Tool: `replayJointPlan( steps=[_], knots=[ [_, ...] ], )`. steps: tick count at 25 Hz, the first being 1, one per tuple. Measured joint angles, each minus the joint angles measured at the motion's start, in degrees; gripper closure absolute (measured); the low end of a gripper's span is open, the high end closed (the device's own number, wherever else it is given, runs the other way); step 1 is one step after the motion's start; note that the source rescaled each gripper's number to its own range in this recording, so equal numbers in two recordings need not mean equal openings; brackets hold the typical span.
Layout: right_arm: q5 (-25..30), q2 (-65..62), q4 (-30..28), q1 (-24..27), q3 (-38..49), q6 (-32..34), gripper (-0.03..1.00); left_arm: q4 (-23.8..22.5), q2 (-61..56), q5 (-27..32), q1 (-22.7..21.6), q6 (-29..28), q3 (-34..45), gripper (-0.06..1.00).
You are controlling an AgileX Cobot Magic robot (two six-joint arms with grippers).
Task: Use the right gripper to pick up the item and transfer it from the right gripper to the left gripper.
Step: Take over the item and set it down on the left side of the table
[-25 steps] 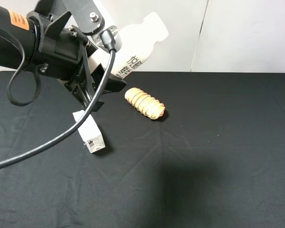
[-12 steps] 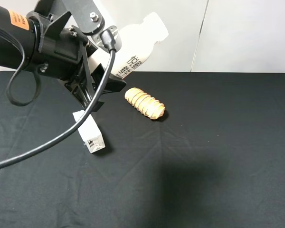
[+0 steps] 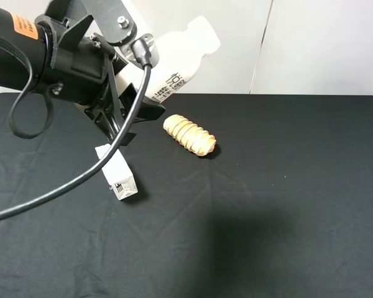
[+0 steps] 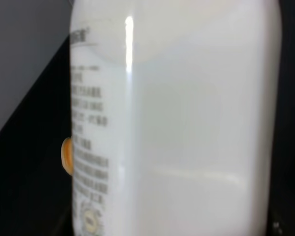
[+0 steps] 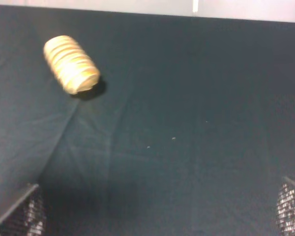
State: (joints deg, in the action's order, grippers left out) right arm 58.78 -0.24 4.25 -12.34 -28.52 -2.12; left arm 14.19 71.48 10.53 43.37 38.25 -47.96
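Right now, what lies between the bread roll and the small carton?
Only bare black cloth between bread roll and carton, per the exterior high view.

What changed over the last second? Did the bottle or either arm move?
Only the right arm moved, shifting and turning its gripper a little. The left gripper still holds the white plastic bottle aloft, the right gripper stays open and clear of it, and the bread roll and small white carton lie where they were.
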Motion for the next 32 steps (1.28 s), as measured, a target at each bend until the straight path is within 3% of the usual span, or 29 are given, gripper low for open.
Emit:
replayJointPlan(
  steps=[4, 8, 19, 27, 32],
  knots=[
    [0.0, 0.0, 0.4, 1.3, 0.0, 0.0, -0.03, 0.0, 0.0, 2.3, -2.0, -2.0, -1.0, 0.94],
    [0.0, 0.0, 0.7, 1.4, 0.0, 0.1, -0.03, -0.5, 0.0, 7.7, -8.0, -8.2, -4.6, 0.94],
    [0.0, 0.0, 0.7, 1.4, 0.0, 0.1, -0.03, -11.6, 0.0, 22.7, -28.2, -23.9, -8.4, 0.94],
    [0.0, 0.0, 0.7, 1.4, 0.0, 0.1, -0.03, -12.3, 2.7, 26.2, -40.4, -25.1, -8.4, 0.94],
    [0.0, 0.0, 0.7, 1.4, 0.0, 0.1, -0.03, -12.0, 8.7, 26.2, -41.8, -25.2, -8.4, 0.94]
  ],
)
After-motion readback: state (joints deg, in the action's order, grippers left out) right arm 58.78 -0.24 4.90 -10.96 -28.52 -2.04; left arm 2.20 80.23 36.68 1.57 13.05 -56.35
